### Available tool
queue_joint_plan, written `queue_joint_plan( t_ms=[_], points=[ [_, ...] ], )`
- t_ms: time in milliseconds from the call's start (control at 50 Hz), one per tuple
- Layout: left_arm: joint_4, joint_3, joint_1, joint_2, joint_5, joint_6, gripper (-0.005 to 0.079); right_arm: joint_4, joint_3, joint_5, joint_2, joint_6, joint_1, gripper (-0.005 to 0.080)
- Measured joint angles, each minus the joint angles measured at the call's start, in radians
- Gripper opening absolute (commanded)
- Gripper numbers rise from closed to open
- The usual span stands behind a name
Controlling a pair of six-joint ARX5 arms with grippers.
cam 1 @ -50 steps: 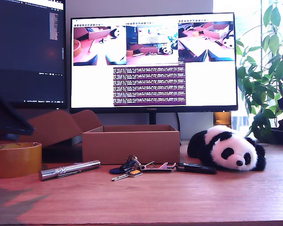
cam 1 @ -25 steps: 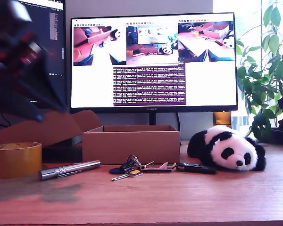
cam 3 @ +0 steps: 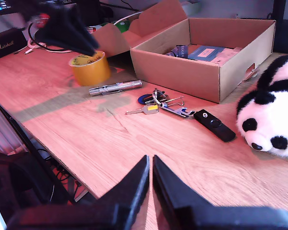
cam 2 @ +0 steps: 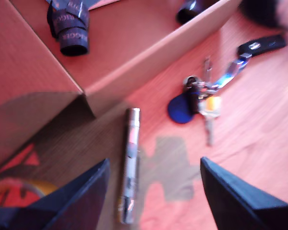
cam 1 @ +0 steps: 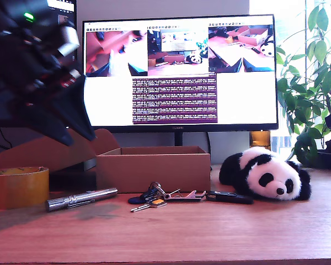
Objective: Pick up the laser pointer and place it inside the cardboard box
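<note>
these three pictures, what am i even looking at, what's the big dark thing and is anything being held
It is a two-armed robot working at a wooden desk. One picture comes from a fixed camera at desk level; the other two come from cameras riding on each arm's hand.

The big dark shape at the exterior view's left is my first hand, up in the air. Its own camera looks down between its open fingers at the laser pointer, a slim silver cylinder lying on the desk.

My second hand sits low with its fingers together, holding nothing.

Also on the desk: a cardboard box with its flap open, a tape roll, keys, a flat black gadget and a plush panda. A monitor stands behind.

Nothing is held yet.
</note>
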State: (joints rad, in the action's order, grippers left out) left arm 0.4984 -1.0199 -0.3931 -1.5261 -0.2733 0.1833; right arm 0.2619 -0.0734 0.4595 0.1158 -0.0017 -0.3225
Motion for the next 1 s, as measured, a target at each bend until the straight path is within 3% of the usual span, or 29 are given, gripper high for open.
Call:
queue_joint_plan(
  t_ms=[400, 780, 1000],
  points=[
    [0.057, -0.106, -0.023, -0.207, 0.066, 0.034, 0.0548, 0.000, 0.000, -0.024, 0.000, -0.002, 0.000, -0.0010],
    [0.064, -0.117, -0.052, -0.291, 0.138, 0.056, 0.0545, 0.000, 0.000, -0.024, 0.000, -0.002, 0.000, -0.0010],
    [0.071, -0.118, -0.052, -0.291, 0.142, 0.056, 0.0301, -0.003, 0.000, -0.024, 0.000, -0.002, 0.000, -0.0010]
  ],
)
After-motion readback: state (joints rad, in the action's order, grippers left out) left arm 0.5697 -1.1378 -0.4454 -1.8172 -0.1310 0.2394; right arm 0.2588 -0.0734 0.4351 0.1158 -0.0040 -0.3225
